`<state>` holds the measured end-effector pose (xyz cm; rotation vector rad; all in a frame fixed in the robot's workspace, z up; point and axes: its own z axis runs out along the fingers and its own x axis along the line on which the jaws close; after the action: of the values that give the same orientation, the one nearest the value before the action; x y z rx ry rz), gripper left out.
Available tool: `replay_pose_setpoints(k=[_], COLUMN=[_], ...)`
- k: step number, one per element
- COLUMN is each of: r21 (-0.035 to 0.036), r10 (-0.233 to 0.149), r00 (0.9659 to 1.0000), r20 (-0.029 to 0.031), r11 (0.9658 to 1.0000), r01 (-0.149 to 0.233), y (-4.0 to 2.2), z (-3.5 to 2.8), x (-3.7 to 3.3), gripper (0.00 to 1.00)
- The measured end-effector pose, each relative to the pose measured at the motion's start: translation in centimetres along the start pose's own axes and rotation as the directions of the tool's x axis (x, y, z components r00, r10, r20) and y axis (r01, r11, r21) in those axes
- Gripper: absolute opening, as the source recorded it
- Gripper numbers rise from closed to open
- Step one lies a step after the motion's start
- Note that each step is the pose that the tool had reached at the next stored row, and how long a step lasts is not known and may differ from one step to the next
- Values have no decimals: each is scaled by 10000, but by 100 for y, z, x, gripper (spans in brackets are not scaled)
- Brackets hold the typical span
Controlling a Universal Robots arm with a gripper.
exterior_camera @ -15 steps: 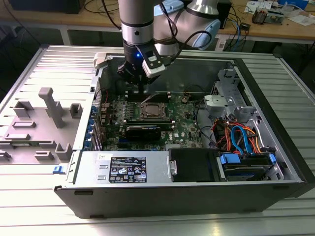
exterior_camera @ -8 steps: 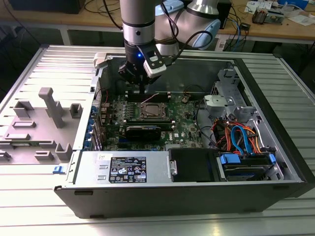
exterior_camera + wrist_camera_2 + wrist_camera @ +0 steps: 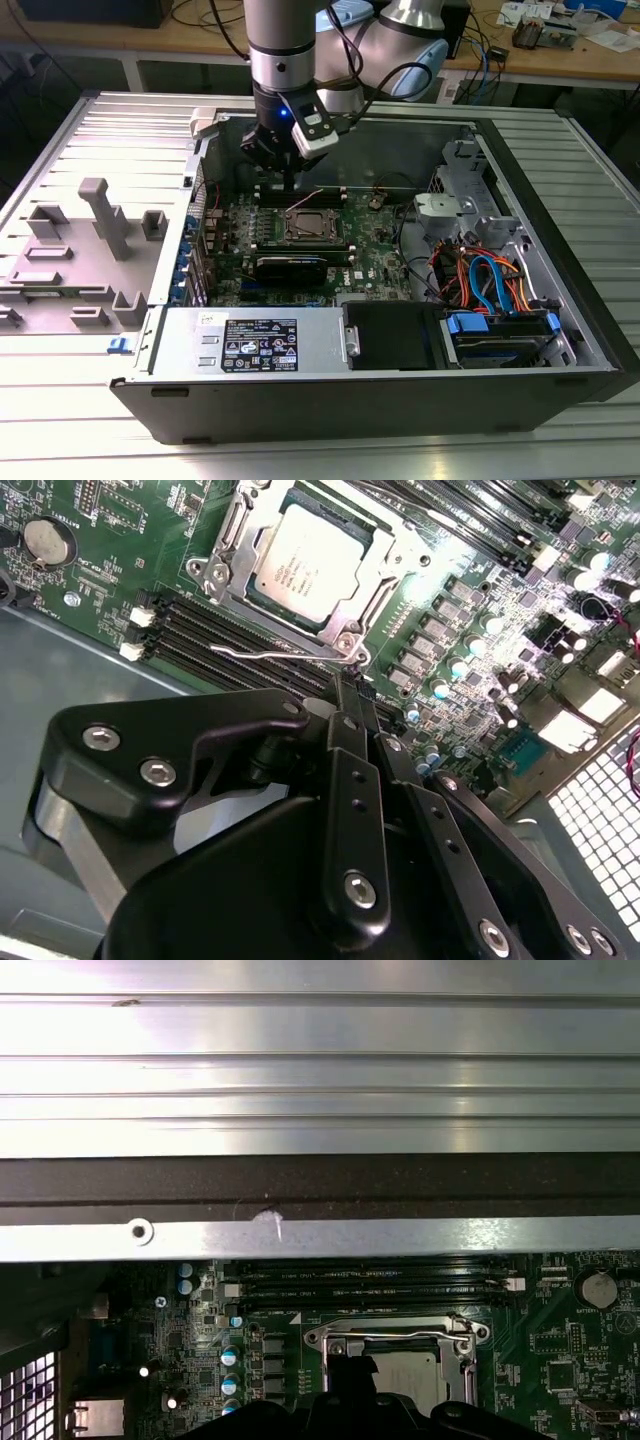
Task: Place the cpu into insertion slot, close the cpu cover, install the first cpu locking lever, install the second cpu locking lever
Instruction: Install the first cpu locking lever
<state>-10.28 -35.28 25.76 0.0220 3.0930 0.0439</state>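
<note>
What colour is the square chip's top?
The flat square cpu is silver-grey; second wrist view shows it best.

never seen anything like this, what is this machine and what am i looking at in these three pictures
It is a robot arm with a gripper at its end, working inside an open computer case that lies on a ribbed metal table. The exterior view comes from a camera standing off the arm. Both wrist views come from cameras riding on the arm, looking past the gripper at the green motherboard. In the second wrist view the cpu is seated on the board with the silvery cpu cover lying over it. The gripper's fingers look shut, holding nothing I can make out, their tip close to a thin wire locking lever. A grey plastic fixture lies beside the case.
</note>
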Motion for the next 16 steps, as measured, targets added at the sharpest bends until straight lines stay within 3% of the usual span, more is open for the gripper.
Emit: replay_pose_setpoints(k=[3,11,14,16], r21=[-1,7,20,14], r10=[-3,-1,-96,-207], r00=[10000,10000,9999,9997], r20=[1,-4,-90,-99], r11=[10000,10000,10000,9998], r01=[3,1,96,207], y=[-1,22,26,28], z=[19,179,189,193], x=[-6,-102,-119,-125], gripper=[11,11,11,11])
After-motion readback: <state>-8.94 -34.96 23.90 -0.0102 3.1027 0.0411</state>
